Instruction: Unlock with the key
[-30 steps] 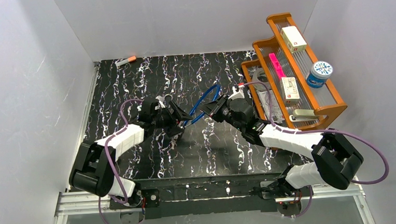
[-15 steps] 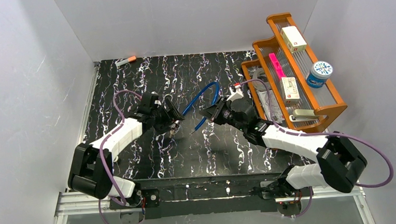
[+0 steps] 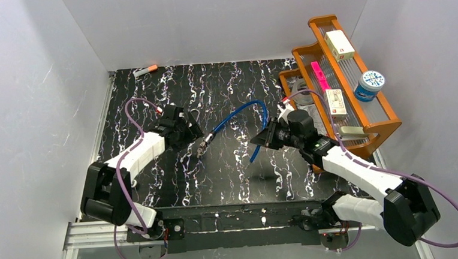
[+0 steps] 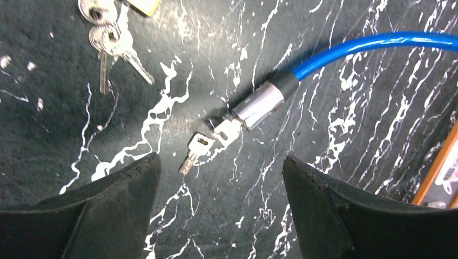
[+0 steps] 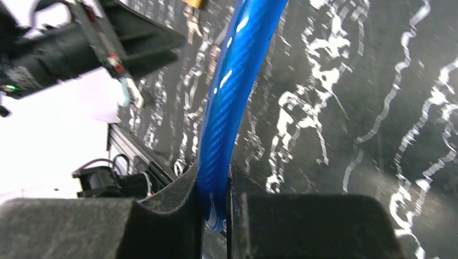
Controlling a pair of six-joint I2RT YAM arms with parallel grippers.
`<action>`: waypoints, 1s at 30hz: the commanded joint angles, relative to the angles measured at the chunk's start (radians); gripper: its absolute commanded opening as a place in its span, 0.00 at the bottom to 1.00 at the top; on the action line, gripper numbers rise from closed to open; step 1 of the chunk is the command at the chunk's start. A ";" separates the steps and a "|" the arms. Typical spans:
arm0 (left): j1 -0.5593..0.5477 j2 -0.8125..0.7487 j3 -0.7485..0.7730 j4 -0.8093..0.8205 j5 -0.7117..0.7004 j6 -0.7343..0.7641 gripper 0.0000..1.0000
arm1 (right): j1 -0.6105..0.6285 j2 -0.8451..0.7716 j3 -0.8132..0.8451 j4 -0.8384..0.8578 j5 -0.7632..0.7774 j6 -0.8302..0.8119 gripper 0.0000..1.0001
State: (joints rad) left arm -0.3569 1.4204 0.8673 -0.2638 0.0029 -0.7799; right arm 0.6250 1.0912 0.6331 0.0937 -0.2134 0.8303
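Key [image 4: 197,148] lies on the table [image 4: 65,113] at the lock barrel [image 4: 258,103] tip, just ahead of the gaping left end effector [image 4: 221,162], while the right end effector [image 5: 216,190] clamps the blue cable [image 5: 237,65].

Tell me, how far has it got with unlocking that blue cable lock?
Looks done: a key seems to sit in the silver lock barrel, and the blue cable lies with its two ends apart, so it appears unlocked. In hand: the right gripper is shut on the cable near its free end; the left gripper hangs open over the barrel. Left: probably just letting go.
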 commanded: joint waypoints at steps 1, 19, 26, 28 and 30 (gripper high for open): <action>0.010 0.037 0.053 -0.026 -0.081 0.039 0.80 | -0.064 0.035 0.047 -0.160 -0.135 -0.103 0.22; 0.030 -0.015 0.115 -0.144 -0.146 0.130 0.81 | -0.108 0.167 0.244 -0.555 0.385 -0.250 0.79; 0.031 -0.078 0.145 -0.228 -0.230 0.166 0.81 | -0.108 0.121 0.263 -0.636 0.566 -0.269 0.83; 0.032 -0.091 0.154 -0.242 -0.235 0.171 0.82 | -0.108 0.111 0.277 -0.654 0.588 -0.271 0.84; 0.033 -0.104 0.167 -0.252 -0.238 0.172 0.82 | -0.108 0.104 0.296 -0.675 0.612 -0.275 0.84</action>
State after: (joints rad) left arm -0.3325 1.3678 0.9871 -0.4492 -0.1776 -0.6308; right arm 0.5190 1.2366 0.8532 -0.5358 0.2886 0.5755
